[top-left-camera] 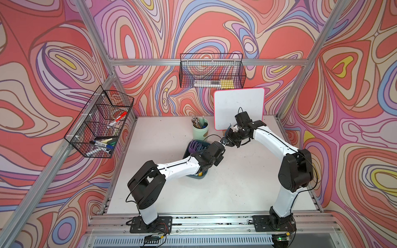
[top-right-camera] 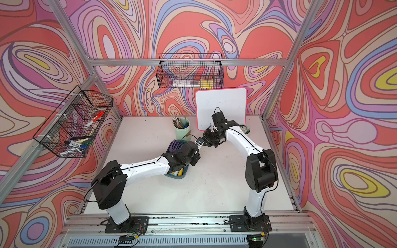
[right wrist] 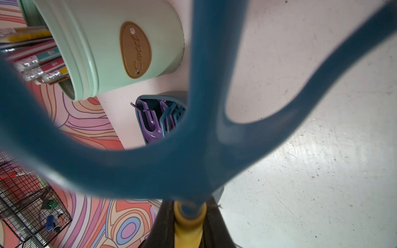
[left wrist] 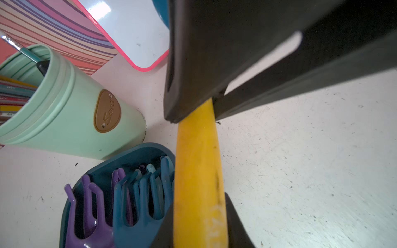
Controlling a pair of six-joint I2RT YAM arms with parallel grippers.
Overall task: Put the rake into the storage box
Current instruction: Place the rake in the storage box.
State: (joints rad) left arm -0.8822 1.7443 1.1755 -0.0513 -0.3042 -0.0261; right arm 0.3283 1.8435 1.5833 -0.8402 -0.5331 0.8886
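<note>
Curved glossy teal rake [right wrist: 171, 167], round yellow handle [left wrist: 197, 161] clamped by right pincer [right wrist: 189, 206] and left pincer [left wrist: 198, 201]

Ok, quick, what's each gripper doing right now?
Left gripper: closed on the yellow handle of the rake.
Right gripper: closed on the same rake, just below its blue head.
</note>
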